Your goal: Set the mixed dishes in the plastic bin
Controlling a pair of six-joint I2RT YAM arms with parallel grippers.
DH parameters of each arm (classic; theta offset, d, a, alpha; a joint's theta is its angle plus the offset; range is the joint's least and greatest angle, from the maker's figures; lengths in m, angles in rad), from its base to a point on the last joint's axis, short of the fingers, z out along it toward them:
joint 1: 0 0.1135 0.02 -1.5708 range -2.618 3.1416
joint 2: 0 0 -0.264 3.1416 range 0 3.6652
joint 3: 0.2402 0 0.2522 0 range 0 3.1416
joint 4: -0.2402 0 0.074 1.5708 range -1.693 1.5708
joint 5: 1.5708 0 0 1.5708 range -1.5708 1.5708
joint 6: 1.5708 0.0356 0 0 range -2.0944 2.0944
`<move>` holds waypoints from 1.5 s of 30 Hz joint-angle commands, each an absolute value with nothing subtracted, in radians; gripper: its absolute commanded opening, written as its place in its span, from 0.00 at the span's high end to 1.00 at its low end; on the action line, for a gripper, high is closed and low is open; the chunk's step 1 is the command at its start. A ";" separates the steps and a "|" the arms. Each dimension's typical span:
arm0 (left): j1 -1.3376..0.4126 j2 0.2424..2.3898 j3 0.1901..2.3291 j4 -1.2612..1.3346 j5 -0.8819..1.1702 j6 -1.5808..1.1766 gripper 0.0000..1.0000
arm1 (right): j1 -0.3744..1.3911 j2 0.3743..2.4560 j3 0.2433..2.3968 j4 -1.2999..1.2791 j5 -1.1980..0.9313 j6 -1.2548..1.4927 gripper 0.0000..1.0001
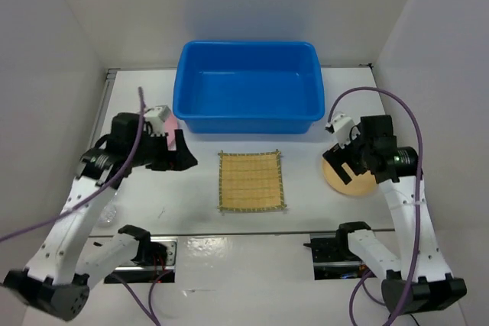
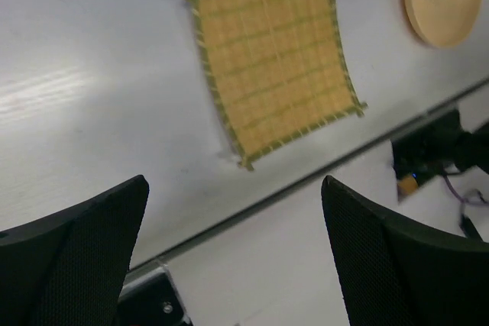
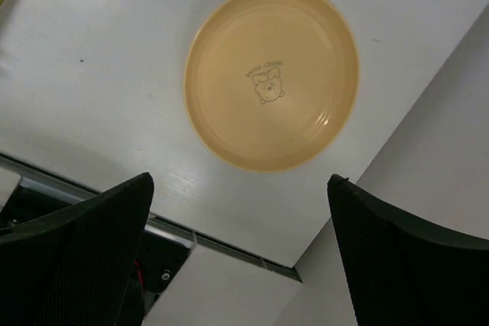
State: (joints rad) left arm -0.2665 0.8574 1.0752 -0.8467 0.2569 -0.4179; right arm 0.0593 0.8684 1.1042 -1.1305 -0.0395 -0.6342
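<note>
Reaching for the round yellow-tan plate (image 3: 271,74): this looks like the step in hand, since the right jaws hang directly above the plate.
Right jaws: spread wide and holding nothing, one on each side of the wrist view with the plate between and beyond them.
Plate position: flat and face up on the tabletop (image 1: 191,188), near its right edge, apart from the other dishes.
Grip advice: a flat plate gives nothing to pinch from straight above. Come down at the rim with one jaw inside the raised lip and the other outside it, then clench firmly before lifting.
Lift advice: raise it high enough to pass over the bin's rim, and keep it from swinging, because a rim pinch can let the plate pivot.
Plastic bin (image 1: 248,116): at the far middle of the tabletop, nothing showing inside it, so the plate can go down anywhere on its floor.
Release advice: lower the plate close to the floor before letting go, rather than dropping it from rim height.
Bamboo mat (image 1: 250,181): flat at the middle of the tabletop, just in front of the bin.
Left jaws: released and empty, held above the left of the tabletop. A sliver of pink (image 1: 175,123) beside them is probably the pink plate, mostly hidden.
Writing: a small brown cartoon figure (image 3: 267,89) is printed at the plate's centre with a short line of lettering above it, too small to read. No other label is visible.
</note>
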 commanded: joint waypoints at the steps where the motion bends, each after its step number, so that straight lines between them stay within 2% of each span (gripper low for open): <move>1: -0.308 1.013 1.039 -0.815 0.511 -0.425 0.00 | 0.124 0.932 1.113 -1.121 -0.011 -0.683 0.01; 3: -0.395 1.089 1.022 -0.781 0.572 -0.475 0.00 | 0.176 0.989 1.150 -1.132 -0.043 -0.652 0.01; 6: -0.495 1.183 1.022 -0.727 0.490 -0.557 0.00 | 0.285 1.136 1.170 -1.120 -0.057 -0.612 0.03; 7: -0.527 1.192 1.000 -0.698 0.444 -0.580 0.00 | 0.355 1.172 1.160 -1.108 -0.043 -0.612 0.27; 9: -0.528 1.192 0.959 -0.651 0.434 -0.662 0.00 | 0.399 1.259 1.160 -1.092 -0.058 -0.647 0.56; 10: -0.528 1.155 0.930 -0.594 0.434 -0.695 0.00 | 0.423 1.278 1.146 -1.069 -0.058 -0.647 0.88; 11: -0.528 1.138 0.872 -0.569 0.434 -0.724 0.00 | 0.437 1.295 1.135 -1.046 -0.042 -0.634 1.00; 15: -0.528 1.138 0.786 -0.479 0.471 -0.821 0.00 | 0.511 1.362 1.135 -0.993 -0.046 -0.612 1.00; 21: -0.549 1.297 0.799 -0.460 0.380 -0.860 0.00 | 0.641 1.450 1.135 -0.970 -0.107 -0.592 1.00; 27: -0.540 1.321 0.732 -0.350 0.348 -0.933 0.00 | 0.782 1.514 1.097 -0.870 -0.060 -0.523 1.00; 37: -0.514 1.463 0.732 -0.255 0.391 -0.911 0.00 | 0.782 1.574 1.012 -0.732 -0.014 -0.480 1.00; 45: -0.495 1.483 0.695 -0.233 0.365 -0.911 0.00 | 0.782 1.657 1.000 -0.669 -0.025 -0.480 1.00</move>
State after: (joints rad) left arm -0.5037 1.4708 0.7158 -0.2684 0.3630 -0.9169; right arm 0.7811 1.6283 1.0103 -0.7372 -0.0322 -0.4908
